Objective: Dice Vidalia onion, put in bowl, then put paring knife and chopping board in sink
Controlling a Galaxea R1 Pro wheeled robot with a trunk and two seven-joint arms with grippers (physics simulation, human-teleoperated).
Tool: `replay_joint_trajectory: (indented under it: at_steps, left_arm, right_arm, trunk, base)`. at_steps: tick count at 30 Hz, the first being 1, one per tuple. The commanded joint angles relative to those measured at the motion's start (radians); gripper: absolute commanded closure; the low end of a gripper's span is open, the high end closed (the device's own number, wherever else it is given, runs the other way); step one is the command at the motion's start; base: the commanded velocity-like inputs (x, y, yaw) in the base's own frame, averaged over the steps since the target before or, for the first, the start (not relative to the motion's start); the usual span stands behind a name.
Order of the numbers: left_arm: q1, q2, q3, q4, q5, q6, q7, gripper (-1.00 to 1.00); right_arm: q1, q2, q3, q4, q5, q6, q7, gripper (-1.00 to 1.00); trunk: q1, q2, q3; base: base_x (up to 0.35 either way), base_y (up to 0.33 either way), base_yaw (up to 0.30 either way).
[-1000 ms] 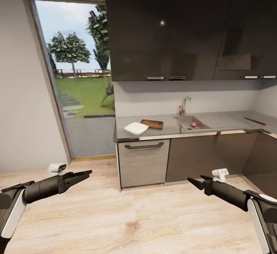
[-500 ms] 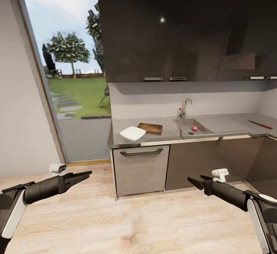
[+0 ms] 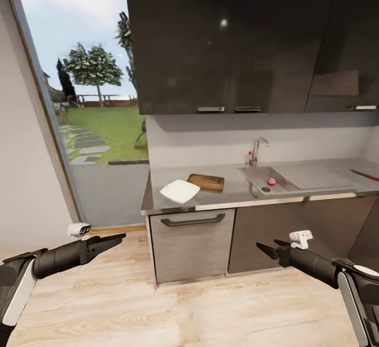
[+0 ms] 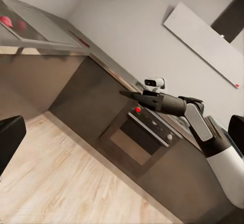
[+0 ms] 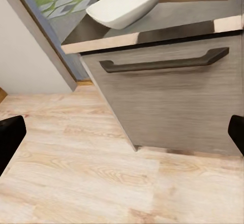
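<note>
We see both grippers, left (image 3: 120, 237) and right (image 3: 261, 247), spread and empty; bowl (image 3: 180, 191) at 12 o'clock, touching chopping board (image 3: 206, 182).

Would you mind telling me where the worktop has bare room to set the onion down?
The widest bare patch is the drainboard to the right of the sink. The drainboard is bare up to the paring knife at its far right. The left end is crowded: the bowl sits against the board's corner.
</note>
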Motion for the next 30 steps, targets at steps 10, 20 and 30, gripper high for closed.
replay_joint_trajectory:
  at_steps: [10,20,30]
  left_arm:
    - [0.000,0.000,0.000,0.000,0.002,0.010,-0.002,-1.00]
    - [0.000,0.000,0.000,0.000,0.002,0.010,-0.001,-1.00]
    - [0.000,0.000,0.000,0.004,0.003,0.010,0.000,-1.00]
  right_arm:
    - [0.000,0.000,-0.006,-0.002,-0.016,0.006,0.043,-1.00]
    - [0.000,0.000,-0.031,-0.002,-0.006,0.004,0.066,-1.00]
    - [0.000,0.000,-0.024,-0.002,0.001,0.007,0.048,-1.00]
  trunk:
    - [0.001,-0.001,0.000]
    - [0.001,-0.001,0.000]
    - [0.001,-0.001,0.000]
  base:
    - [0.338,-0.077,0.000]
    - [0.338,-0.080,0.000]
    - [0.338,-0.082,0.000]
